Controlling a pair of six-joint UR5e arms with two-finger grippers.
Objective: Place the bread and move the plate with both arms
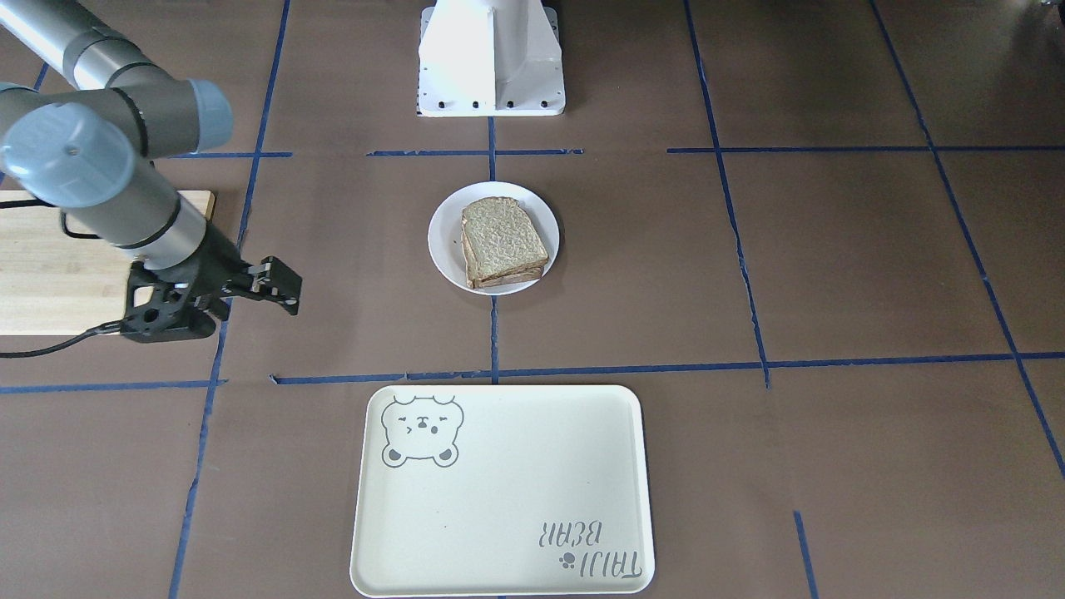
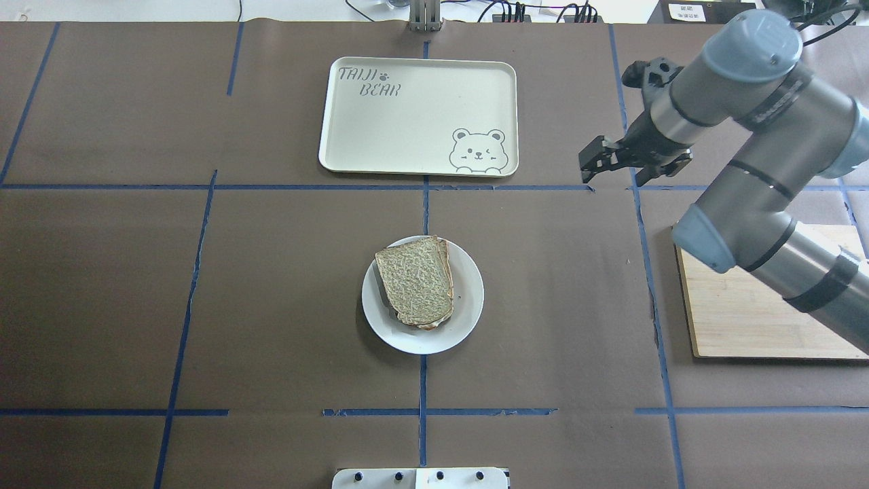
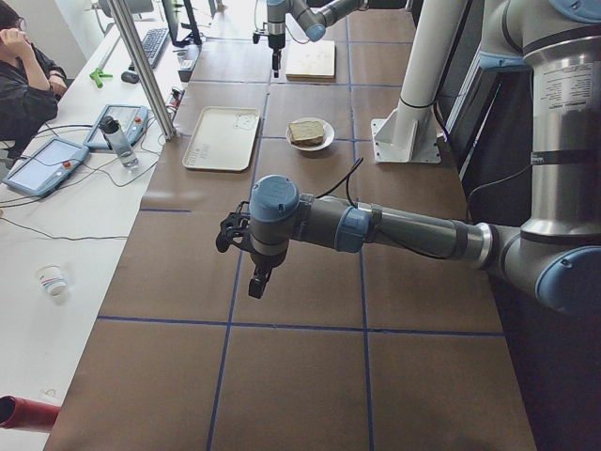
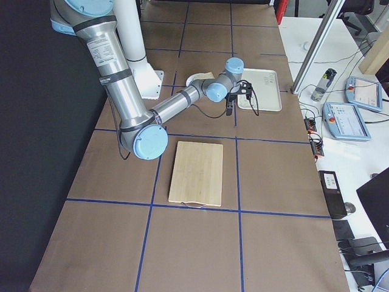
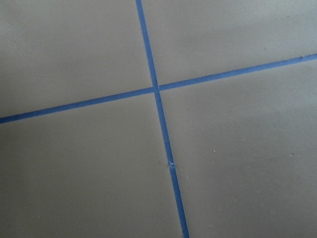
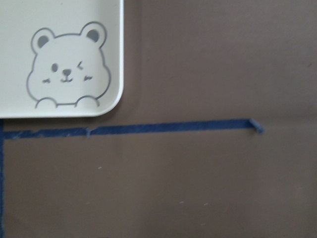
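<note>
The bread (image 1: 503,237) (image 2: 414,278) lies on the white plate (image 1: 445,249) (image 2: 468,305) at the table's middle, stacked on another slice of which only the edge shows. My right gripper (image 1: 283,287) (image 2: 592,161) hangs empty above the brown table. It is off to my right of the plate, near the tray's bear corner, and its fingers look apart. My left gripper (image 3: 255,282) shows only in the exterior left view, far from the plate. I cannot tell whether it is open or shut.
A cream tray (image 1: 499,499) (image 2: 407,115) with a bear drawing lies beyond the plate. A wooden board (image 1: 50,266) (image 2: 747,319) lies under my right arm. The white pedestal base (image 1: 491,58) stands behind the plate. An operator (image 3: 23,75) sits at the far side.
</note>
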